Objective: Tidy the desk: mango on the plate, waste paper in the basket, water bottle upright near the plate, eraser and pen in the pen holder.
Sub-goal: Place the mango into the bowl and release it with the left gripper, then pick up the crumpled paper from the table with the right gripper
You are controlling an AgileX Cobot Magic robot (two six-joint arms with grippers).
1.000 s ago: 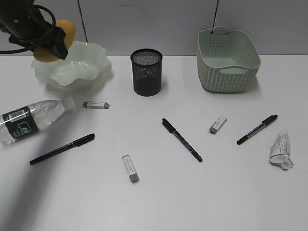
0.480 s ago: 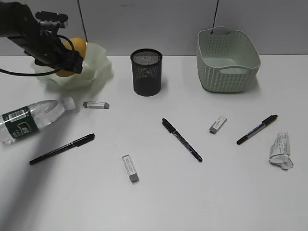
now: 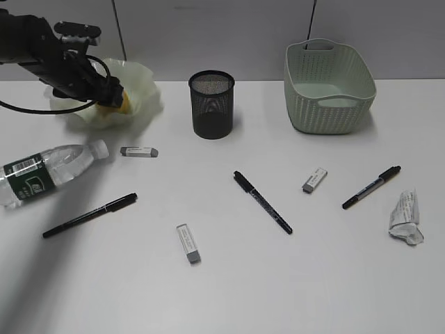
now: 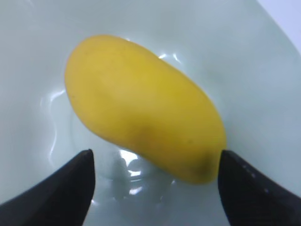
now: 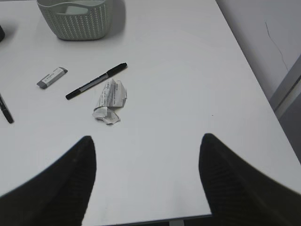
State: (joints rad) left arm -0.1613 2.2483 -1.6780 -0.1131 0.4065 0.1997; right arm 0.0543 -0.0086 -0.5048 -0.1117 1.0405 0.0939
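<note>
Exterior: left gripper [image 3: 113, 95] inside plate [image 3: 142, 83], mango [image 3: 122, 104] at its tips | Left wrist: mango [image 4: 143, 108] on plate [image 4: 263, 94] floor, between spread fingers [image 4: 70, 188], untouched | Right wrist: right gripper [image 5: 146, 176] wide, empty, waste paper [image 5: 110, 100] ahead.

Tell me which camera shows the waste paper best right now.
The right wrist view: the waste paper lies unobstructed beside a pen, its print visible. The exterior view shows it small, near the right edge. The left wrist view shows none of it.
</note>
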